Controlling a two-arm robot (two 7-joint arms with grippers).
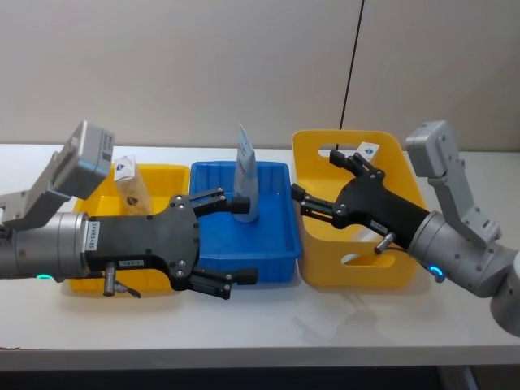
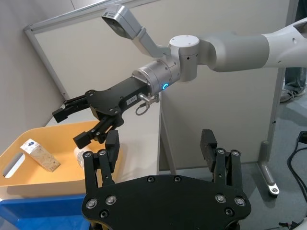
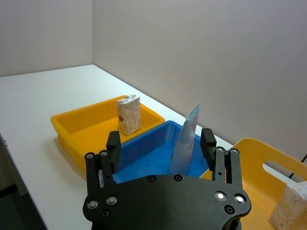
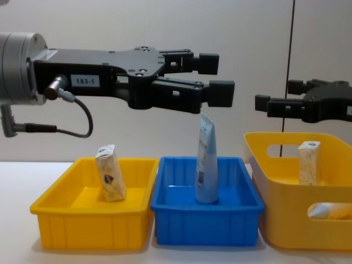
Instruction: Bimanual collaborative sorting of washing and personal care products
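Observation:
A white-and-pale-blue squeeze tube (image 1: 246, 183) (image 4: 206, 165) stands upright in the blue tray (image 1: 276, 252). One cream pack (image 1: 130, 185) (image 4: 110, 173) stands in the yellow tray (image 1: 158, 175); another (image 1: 368, 150) (image 4: 309, 163) stands in the yellow basket (image 1: 370, 272), where a tube (image 4: 330, 210) lies on the bottom. My left gripper (image 1: 231, 236) (image 4: 217, 74) hovers open and empty above the blue tray, just left of the standing tube. My right gripper (image 1: 317, 177) (image 4: 278, 94) hangs open and empty over the basket's left rim, pointing towards the left one.
The three containers stand side by side on a white table (image 1: 268, 325) against a beige wall. Bare table lies in front of them. A dark wall seam runs down behind the basket.

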